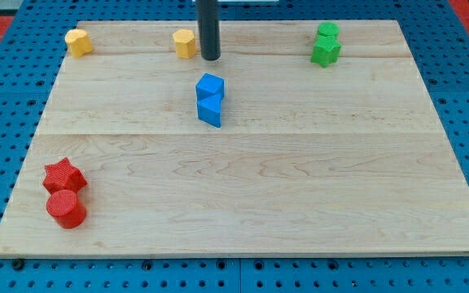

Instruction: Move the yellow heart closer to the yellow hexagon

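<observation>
Two yellow blocks lie near the view's top edge of the wooden board (300, 187). The wider one at the top left looks like the yellow heart (78, 41). The more compact one, the yellow hexagon (185, 43), lies well to its right. My tip (210, 59) is the lower end of the dark rod. It stands just to the right of the yellow hexagon, very close to it or touching it. The heart is far to the left of my tip.
Two blue blocks (210, 85) (209, 111) touch each other just below my tip. Two green blocks (327, 32) (326, 52) sit together at the top right. A red star (63, 175) and a red cylinder (66, 208) sit at the bottom left.
</observation>
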Available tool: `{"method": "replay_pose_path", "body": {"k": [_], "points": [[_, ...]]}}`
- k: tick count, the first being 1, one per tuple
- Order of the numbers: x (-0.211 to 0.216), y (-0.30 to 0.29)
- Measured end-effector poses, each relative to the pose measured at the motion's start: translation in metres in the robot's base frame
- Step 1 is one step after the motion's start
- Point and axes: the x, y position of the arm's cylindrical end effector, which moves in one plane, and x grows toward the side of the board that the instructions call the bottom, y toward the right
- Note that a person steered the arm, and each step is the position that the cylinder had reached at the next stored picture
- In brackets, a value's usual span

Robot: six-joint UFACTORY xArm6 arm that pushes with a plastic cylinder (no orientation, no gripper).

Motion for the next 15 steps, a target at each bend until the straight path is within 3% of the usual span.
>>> {"method": "replay_pose_path", "body": {"k": [2, 3, 4, 5, 10, 11, 12, 13, 15], "points": [[0.003, -0.075], [0.057, -0.12], [0.045, -0.25], [0.035, -0.271], [-0.049, -0.215], [-0.073, -0.247], [-0.072, -0.234], [-0.072, -0.167], [-0.042, -0.179]]}}
